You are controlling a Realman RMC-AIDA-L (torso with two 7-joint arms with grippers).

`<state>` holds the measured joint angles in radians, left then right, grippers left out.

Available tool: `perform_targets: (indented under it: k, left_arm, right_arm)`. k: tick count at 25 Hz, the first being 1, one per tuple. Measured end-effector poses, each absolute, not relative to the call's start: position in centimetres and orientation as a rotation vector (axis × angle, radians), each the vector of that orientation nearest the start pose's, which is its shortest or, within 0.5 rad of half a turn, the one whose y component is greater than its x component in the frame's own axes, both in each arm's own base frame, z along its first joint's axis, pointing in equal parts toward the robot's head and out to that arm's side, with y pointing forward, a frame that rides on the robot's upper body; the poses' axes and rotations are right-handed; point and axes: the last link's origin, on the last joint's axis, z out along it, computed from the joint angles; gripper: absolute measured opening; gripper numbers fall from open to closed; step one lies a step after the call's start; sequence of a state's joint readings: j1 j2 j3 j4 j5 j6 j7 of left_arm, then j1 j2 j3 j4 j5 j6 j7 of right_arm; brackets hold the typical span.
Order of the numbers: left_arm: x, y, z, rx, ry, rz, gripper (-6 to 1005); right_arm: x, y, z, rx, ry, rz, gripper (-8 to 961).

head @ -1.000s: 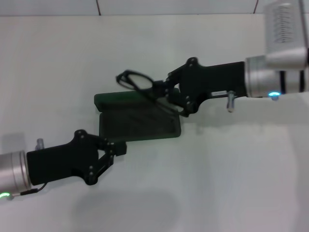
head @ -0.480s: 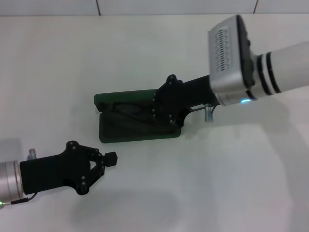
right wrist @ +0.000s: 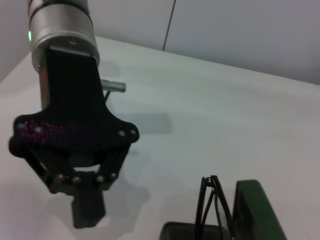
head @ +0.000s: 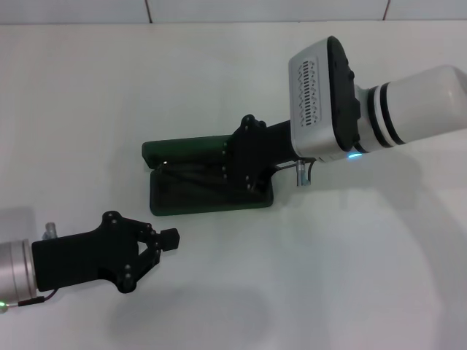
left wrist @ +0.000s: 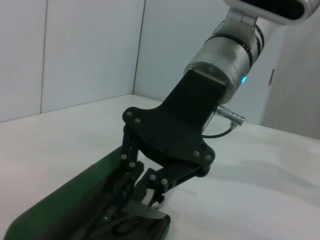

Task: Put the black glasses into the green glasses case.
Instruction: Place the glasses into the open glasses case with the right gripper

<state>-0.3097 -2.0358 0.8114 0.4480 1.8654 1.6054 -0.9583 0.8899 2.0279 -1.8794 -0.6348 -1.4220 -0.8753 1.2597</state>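
1. The green glasses case [head: 208,182] lies open near the middle of the white desk [head: 350,277], its lid [head: 186,150] on the far side and its lined tray on the near side.
2. The right gripper [head: 235,169] reaches in from the right and sits low over the right half of the tray, its black body hiding much of the lining in the head view.
3. The black glasses [left wrist: 125,222] are being placed in the case: the left wrist view shows their thin frame at the right gripper's fingertips, and the right wrist view shows slim black temple arms [right wrist: 212,205] at the tray's edge beside the green lid.
4. Whether the right gripper is clamped on the frame or has let go, I cannot tell; its fingers converge low over the glasses and the contact is hidden.
5. The left gripper [head: 169,238] hangs over the desk just near and left of the case, touching nothing, its fingers drawn together on empty air.
6. Judged step: placement, with the glasses almost at rest in the tray.
7. The next move calls for fingers fully clear of the frame and a straight lift away, so they do not snag a temple arm and drag the glasses out.
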Motion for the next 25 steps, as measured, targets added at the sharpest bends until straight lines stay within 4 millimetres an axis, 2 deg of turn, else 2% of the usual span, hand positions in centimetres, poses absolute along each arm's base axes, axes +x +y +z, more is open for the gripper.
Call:
perform_targets:
  k: [25]
  left_arm:
    - [-31.98, 24.11, -2.54, -2.745, -0.484, -0.754, -1]
  right_arm:
    - [11.46, 38.18, -12.32, -2.902, -0.359, 0.193, 107]
